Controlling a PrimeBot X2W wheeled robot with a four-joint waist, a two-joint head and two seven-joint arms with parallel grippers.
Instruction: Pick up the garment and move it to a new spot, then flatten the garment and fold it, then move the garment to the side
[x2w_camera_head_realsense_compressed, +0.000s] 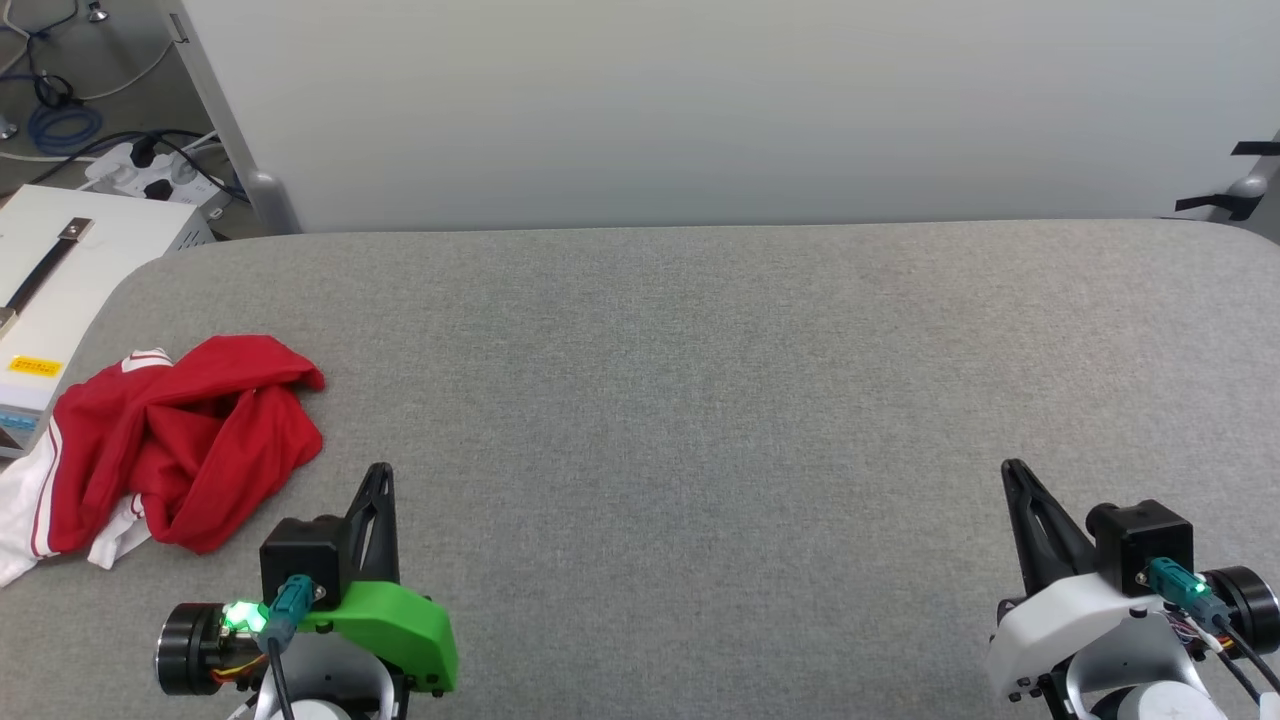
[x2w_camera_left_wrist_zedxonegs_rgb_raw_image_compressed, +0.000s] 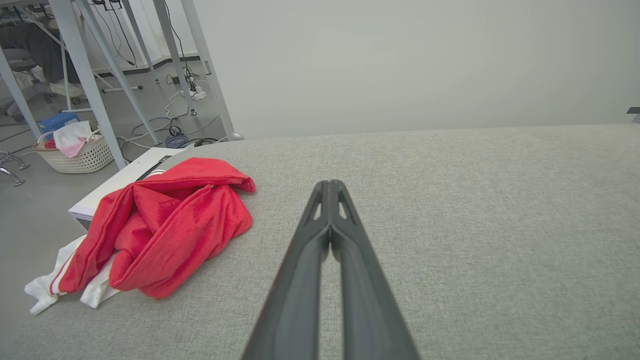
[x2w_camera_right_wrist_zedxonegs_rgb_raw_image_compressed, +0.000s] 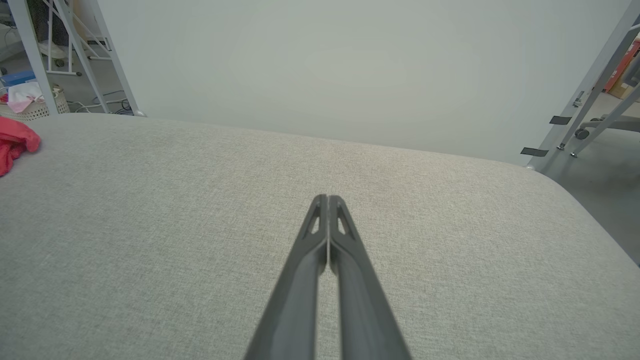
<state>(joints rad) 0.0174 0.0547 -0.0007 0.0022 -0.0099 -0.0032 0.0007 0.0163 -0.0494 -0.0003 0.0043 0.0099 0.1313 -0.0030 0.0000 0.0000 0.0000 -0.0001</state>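
The garment (x2w_camera_head_realsense_compressed: 180, 440), red with white sleeves and striped trim, lies crumpled at the left edge of the grey table (x2w_camera_head_realsense_compressed: 700, 400), one white sleeve hanging over the side. Its letters and number are hidden in the folds. In the left wrist view the garment (x2w_camera_left_wrist_zedxonegs_rgb_raw_image_compressed: 165, 225) sits left of my left gripper (x2w_camera_left_wrist_zedxonegs_rgb_raw_image_compressed: 330, 186). My left gripper (x2w_camera_head_realsense_compressed: 381, 472) is shut and holds nothing, a short way right of the garment and apart from it. My right gripper (x2w_camera_head_realsense_compressed: 1012, 468) is shut and holds nothing at the lower right, far from the garment (x2w_camera_right_wrist_zedxonegs_rgb_raw_image_compressed: 15, 142). In its own wrist view the right gripper (x2w_camera_right_wrist_zedxonegs_rgb_raw_image_compressed: 327, 200) points across bare table.
A white box (x2w_camera_head_realsense_compressed: 60, 290) stands beside the table's left edge, just behind the garment. A pale wall (x2w_camera_head_realsense_compressed: 700, 110) rises behind the table. Cables and a power strip (x2w_camera_head_realsense_compressed: 150, 170) lie on the floor at the far left. A laundry basket (x2w_camera_left_wrist_zedxonegs_rgb_raw_image_compressed: 75, 152) stands on the floor.
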